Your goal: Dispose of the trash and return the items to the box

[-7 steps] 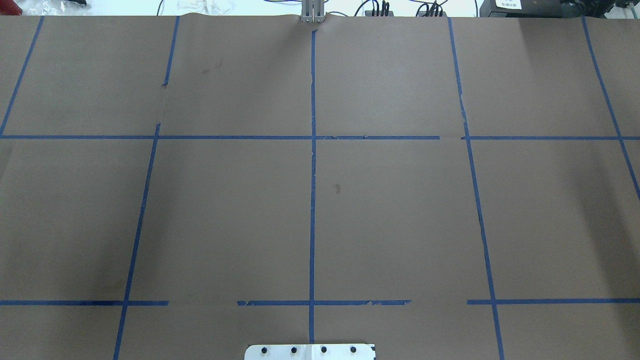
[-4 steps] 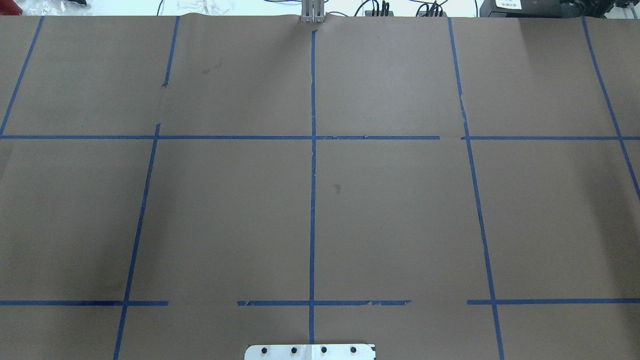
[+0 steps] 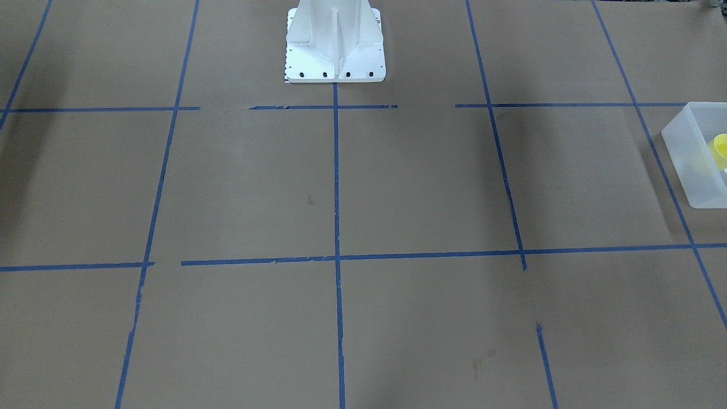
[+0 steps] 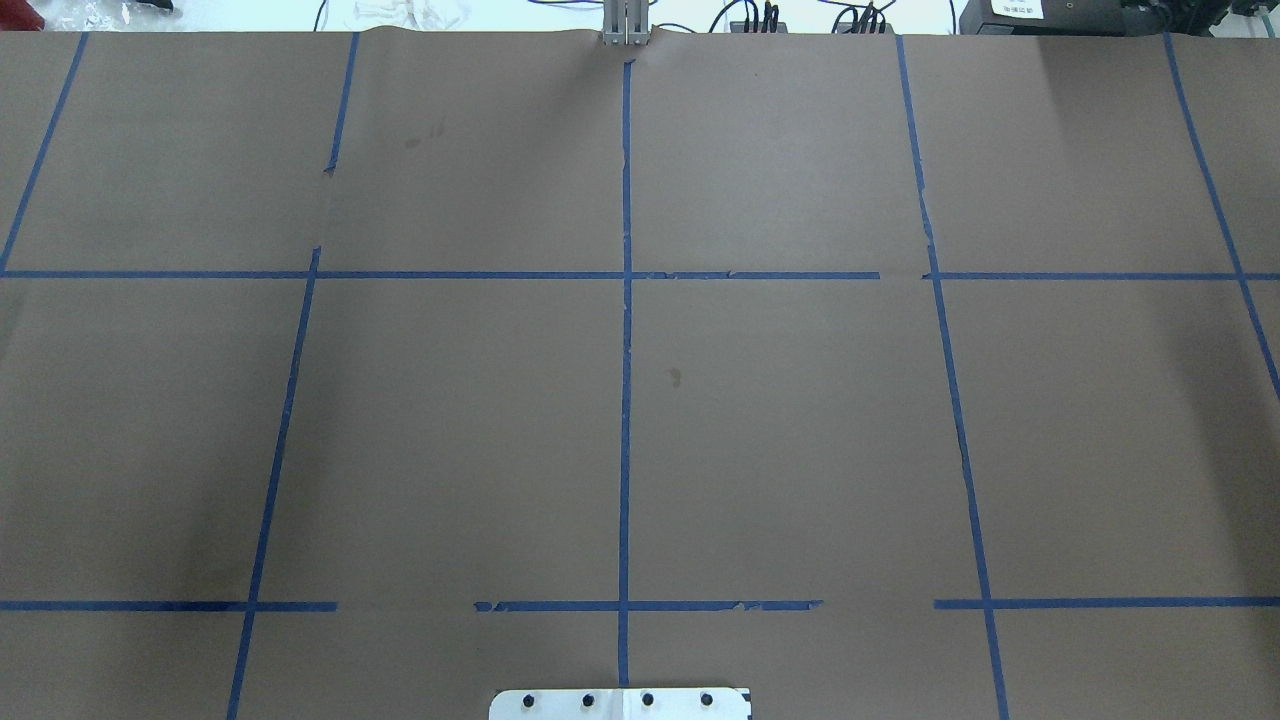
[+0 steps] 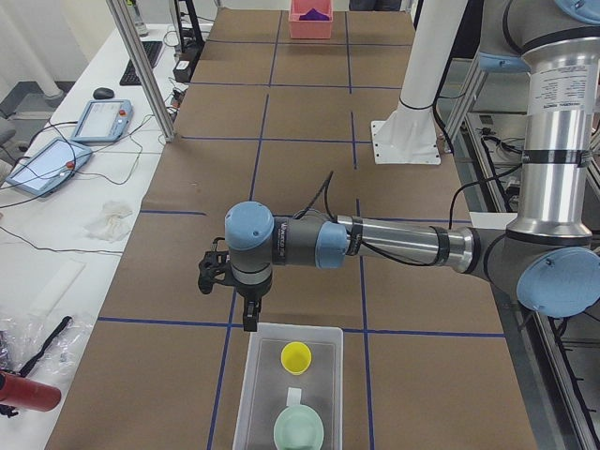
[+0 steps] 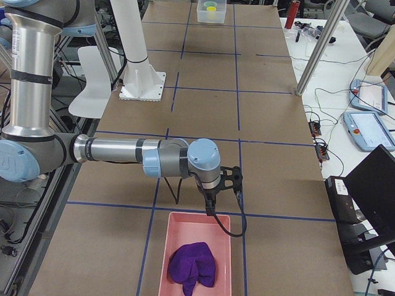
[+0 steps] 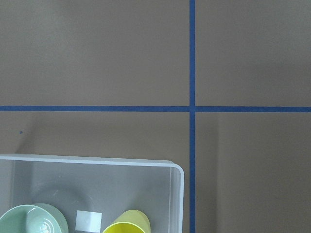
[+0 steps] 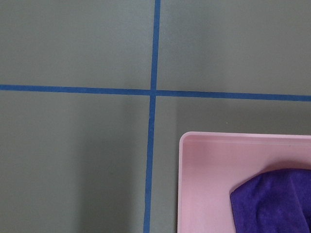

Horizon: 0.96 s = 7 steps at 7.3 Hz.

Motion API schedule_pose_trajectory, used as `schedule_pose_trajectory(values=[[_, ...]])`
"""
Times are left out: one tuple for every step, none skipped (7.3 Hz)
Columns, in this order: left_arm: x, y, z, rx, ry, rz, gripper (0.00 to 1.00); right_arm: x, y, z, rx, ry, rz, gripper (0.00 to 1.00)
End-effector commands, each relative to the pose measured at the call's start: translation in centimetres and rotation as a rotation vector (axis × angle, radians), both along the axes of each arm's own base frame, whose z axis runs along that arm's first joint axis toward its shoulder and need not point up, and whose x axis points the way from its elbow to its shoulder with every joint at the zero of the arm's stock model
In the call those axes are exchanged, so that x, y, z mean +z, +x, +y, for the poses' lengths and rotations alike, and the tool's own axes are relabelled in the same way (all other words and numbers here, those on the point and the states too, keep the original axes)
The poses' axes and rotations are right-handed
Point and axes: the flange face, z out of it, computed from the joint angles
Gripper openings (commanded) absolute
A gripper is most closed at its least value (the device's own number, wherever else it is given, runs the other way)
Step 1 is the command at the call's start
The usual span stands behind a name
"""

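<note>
The frosted-white box stands at the table's end on my left. The yellow cup and the pale green bowl stand upright inside it. The left wrist view shows the box's corner with the cup and bowl in it. The front view shows the box at its right edge. My left gripper hangs well above the table by the box's near end; I cannot tell if it is open. My right gripper hangs by a pink bin; I cannot tell its state either.
The pink bin holds a crumpled purple cloth, which also shows in the right wrist view. The white robot base stands at the table's middle edge. Metal posts and tablets line the side bench.
</note>
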Motion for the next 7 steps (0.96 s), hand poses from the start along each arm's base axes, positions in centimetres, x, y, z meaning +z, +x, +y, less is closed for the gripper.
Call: schedule_pose_trajectory(values=[[0.10, 0.02, -0.03, 0.000, 0.002, 0.001, 1.00, 0.28, 0.16, -2.61, -0.001, 0.000, -0.001, 1.00], [0.19, 0.01, -0.03, 0.000, 0.001, 0.000, 1.00, 0.60, 0.10, -3.22, -0.002, -0.007, -0.016, 1.00], [0.26, 0.01, -0.03, 0.000, -0.001, 0.000, 1.00, 0.54, -0.04, -3.28, -0.004, -0.007, -0.036, 1.00], [0.26, 0.01, -0.03, 0.000, -0.001, 0.000, 1.00, 0.43, -0.05, -3.29, -0.004, -0.004, -0.038, 1.00], [0.26, 0.01, -0.03, 0.000, -0.001, 0.000, 1.00, 0.43, -0.05, -3.29, -0.006, -0.002, -0.037, 1.00], [0.26, 0.01, -0.03, 0.000, -0.001, 0.000, 1.00, 0.34, -0.05, -3.31, -0.006, 0.001, -0.037, 1.00], [0.26, 0.01, -0.03, 0.000, -0.001, 0.000, 1.00, 0.32, -0.04, -3.32, -0.005, 0.001, -0.037, 1.00]])
